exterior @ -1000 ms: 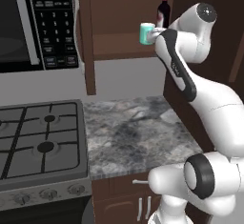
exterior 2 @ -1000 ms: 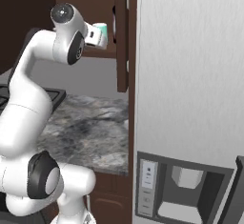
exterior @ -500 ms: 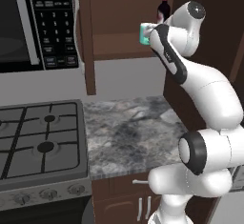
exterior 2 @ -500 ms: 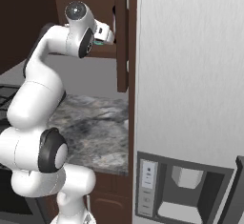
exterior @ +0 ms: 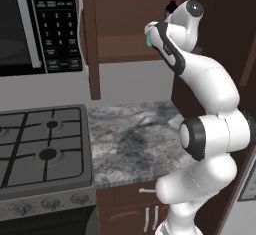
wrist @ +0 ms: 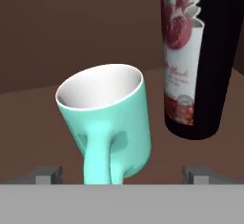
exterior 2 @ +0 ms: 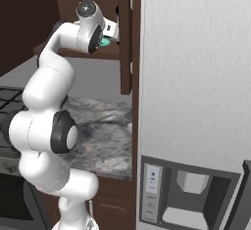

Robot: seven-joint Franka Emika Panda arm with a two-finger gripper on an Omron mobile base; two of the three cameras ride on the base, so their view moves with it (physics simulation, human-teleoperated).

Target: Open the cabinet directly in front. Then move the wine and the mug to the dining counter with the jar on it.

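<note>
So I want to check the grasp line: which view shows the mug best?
The hand view: the mug sits whole, handle facing the camera, beside the wine. Both base views show just a teal sliver behind the arm.

Glossy white rounded arm (exterior: pixel 207 81), dark joints

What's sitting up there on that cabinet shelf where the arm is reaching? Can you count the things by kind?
Mugs: 1, the teal mug, handle turned toward the hand camera.
Bottles: 1, the dark wine bottle, standing beside the mug.
Total: 2 things on the shelf.
</note>
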